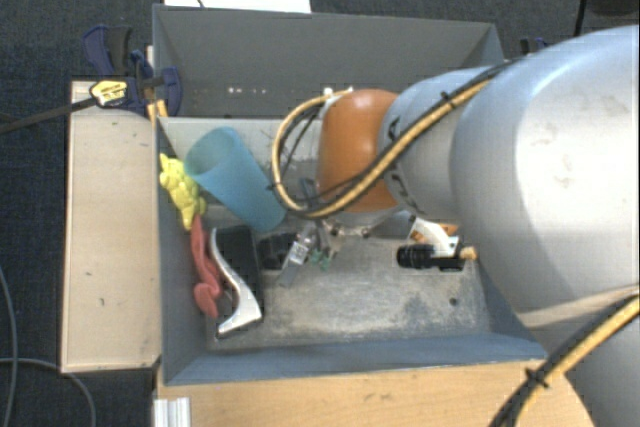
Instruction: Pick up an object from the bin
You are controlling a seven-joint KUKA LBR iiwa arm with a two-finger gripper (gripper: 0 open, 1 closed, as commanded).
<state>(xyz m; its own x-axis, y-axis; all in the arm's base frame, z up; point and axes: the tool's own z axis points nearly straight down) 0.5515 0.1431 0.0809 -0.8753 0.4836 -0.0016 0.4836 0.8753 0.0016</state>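
Note:
My gripper (300, 252) hangs low over the bin's floor, left of centre, beneath the orange wrist cover. A small dark object (272, 250) lies right at its left side. Just beyond it, a light blue plastic cup (235, 177) lies on its side, tilted toward the back left corner. A black and white curved object (238, 283) rests on the floor to the gripper's lower left. To its right lies a small black object with white and orange parts (432, 253).
A yellow knobbly toy (180, 187) and a long red piece (203, 270) lie along the left wall. The big arm covers the bin's right side. Bare grey floor shows along the front, between the black and white object and the right wall.

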